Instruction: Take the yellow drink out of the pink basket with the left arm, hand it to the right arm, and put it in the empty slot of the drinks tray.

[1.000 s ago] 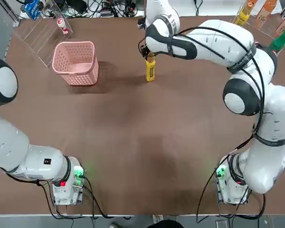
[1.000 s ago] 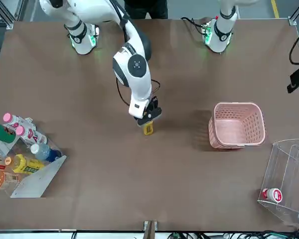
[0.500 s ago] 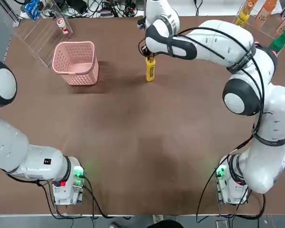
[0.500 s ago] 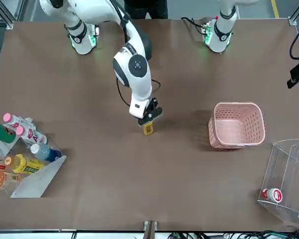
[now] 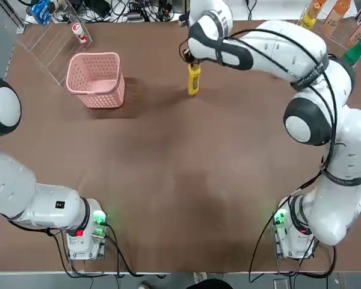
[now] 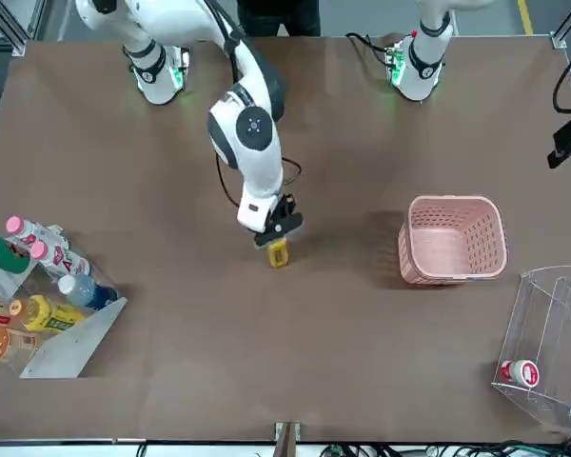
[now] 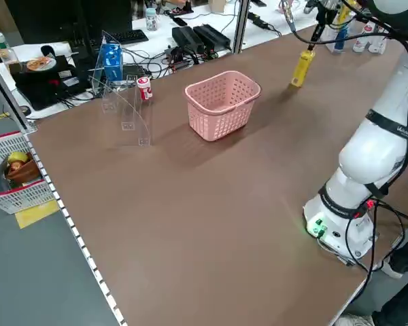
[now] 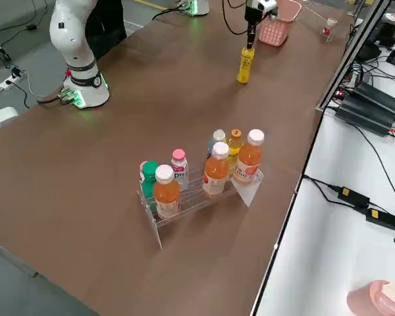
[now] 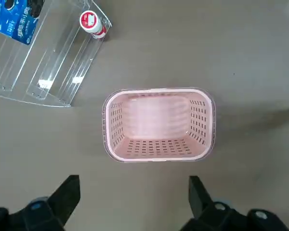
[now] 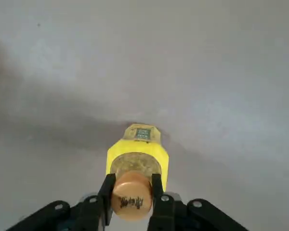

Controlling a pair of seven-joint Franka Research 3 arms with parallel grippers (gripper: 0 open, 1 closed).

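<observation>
- Right wrist view: yellow drink hanging upright from the right gripper, jaws closed on the neck just under the cap, one finger on each side; base apparently clear of the brown bench, shadow below.
- Top view: same bottle at the far middle of the bench, well apart from the pink basket, which sits off toward the robot's left.
- Right arm stretched across the far edge from its base at near right, wrist directly over the bottle.
- Front view: bottle below the right gripper, between the basket and the drinks tray.
- Right side view: drinks tray near the bench's right edge, loaded with orange, pink-capped, green and pale bottles; open slot not discernible among them.
- Left wrist view: left gripper high above the basket, jaws spread wide, holding nothing; basket interior bare.
- Clear acrylic stand just beyond the basket, with a red-and-white capped bottle lying in it.
- Left arm drawn back along the bench's left side.
</observation>
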